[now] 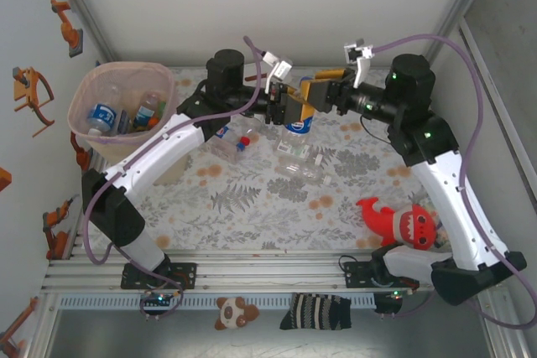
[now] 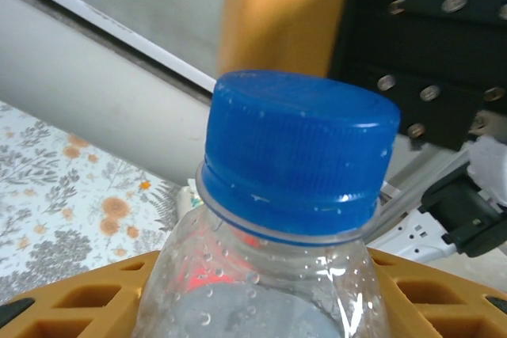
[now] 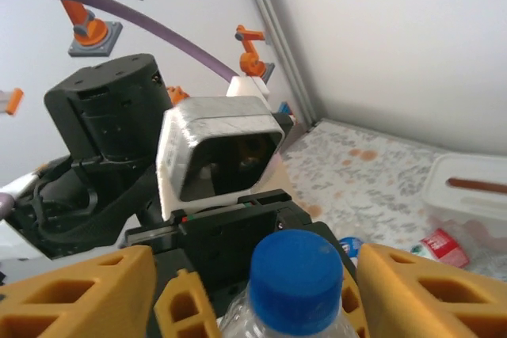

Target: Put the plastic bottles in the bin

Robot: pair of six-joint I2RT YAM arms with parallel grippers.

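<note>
You are looking at a flower-patterned table [image 1: 252,215] with the left arm [image 1: 159,157] and the right arm [image 1: 453,182] reaching in to meet over its far middle. The bin [image 1: 101,147] stands at the far left corner, and you can see binned bottles [image 1: 105,116] lying inside it, one with a blue label. A red shark [image 1: 403,222] lies near the right arm's base. Between the two wrists you have the blue-capped bottle [image 1: 299,123], up off the table and well apart from the bin. The left gripper [image 1: 294,113] is pinching this bottle: in the left wrist view its orange fingers [image 2: 71,302] press against the clear body [image 2: 261,290] on both sides, just below the neck. The right gripper [image 1: 312,94] is spread: in the right wrist view its fingers [image 3: 428,290] stand to either side of the cap [image 3: 295,273] with a gap on each side. A loose bottle [image 1: 228,144] with a red cap lies on the table under the left wrist, and the clear plastic just right of it is too blurred for you to sort.
</note>
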